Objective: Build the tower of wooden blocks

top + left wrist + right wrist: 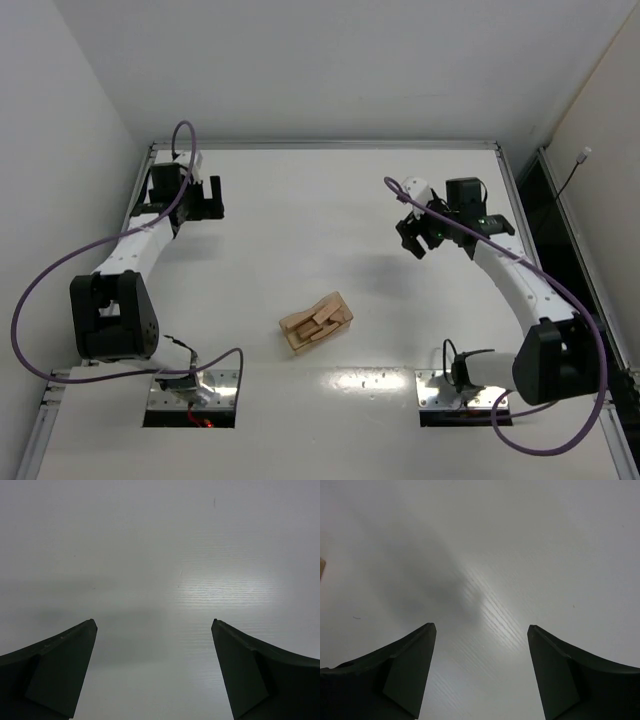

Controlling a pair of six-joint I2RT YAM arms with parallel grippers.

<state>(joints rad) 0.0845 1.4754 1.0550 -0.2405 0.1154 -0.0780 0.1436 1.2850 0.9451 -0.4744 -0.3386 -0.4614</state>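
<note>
Left claw (154, 621) and right claw (481, 625) gape empty. Blocks (316, 322) sit heaped well apart from both. The first pick seems pending: next, reach one.

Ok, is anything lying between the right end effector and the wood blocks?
No. The top view shows only bare table between the right end effector and the wood block pile.
</note>
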